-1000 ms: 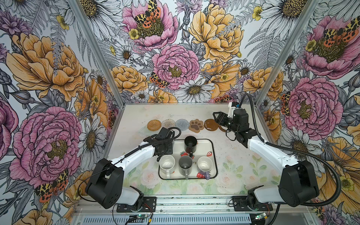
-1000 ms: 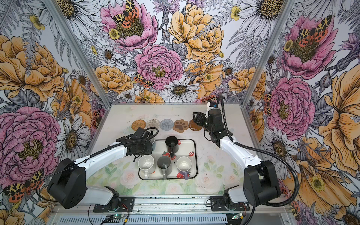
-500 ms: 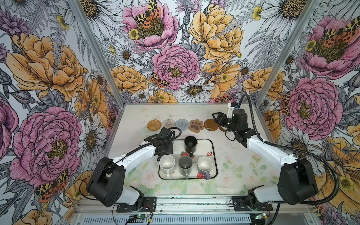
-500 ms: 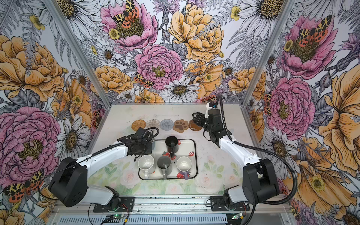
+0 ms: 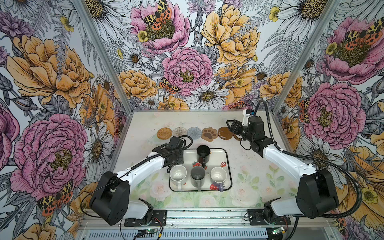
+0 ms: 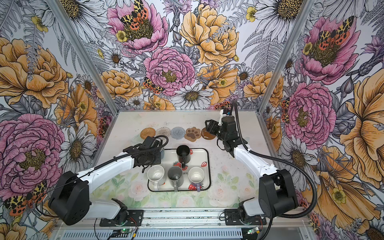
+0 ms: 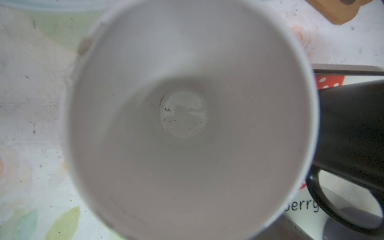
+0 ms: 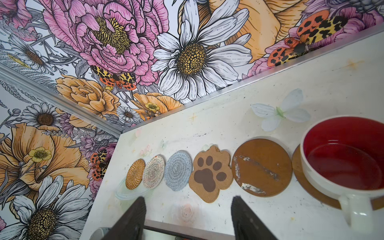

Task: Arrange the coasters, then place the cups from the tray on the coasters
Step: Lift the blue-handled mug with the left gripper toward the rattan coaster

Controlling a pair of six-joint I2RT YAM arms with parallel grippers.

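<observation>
Coasters lie in a row across the far part of the table (image 5: 247, 160): tan rattan round (image 5: 164, 133), whitish woven round (image 5: 180, 131), grey-blue woven round (image 5: 194, 132), paw-shaped mat (image 5: 209, 134), then a glossy brown disc (image 5: 225, 133). Through the right wrist camera I see a second brown disc (image 8: 311, 193) past it, with the red-lined white mug (image 8: 342, 160) standing on it. The right gripper (image 8: 188, 199) hovers near the paw mat and the bare brown disc, jaws apart, holding nothing.

On the strawberry tray (image 5: 228, 164) I count the black mug (image 5: 203, 153) at the far edge and the white mug (image 5: 178, 174), grey mug (image 5: 197, 176) and lavender mug (image 5: 218, 175) along the near edge. The left gripper (image 5: 176, 154) hangs over the tray's far left corner, right above the light blue mug (image 7: 187, 124), whose pale inside fills the left wrist camera. No finger shows there, so I cannot tell whether those jaws are apart or clamped.
</observation>
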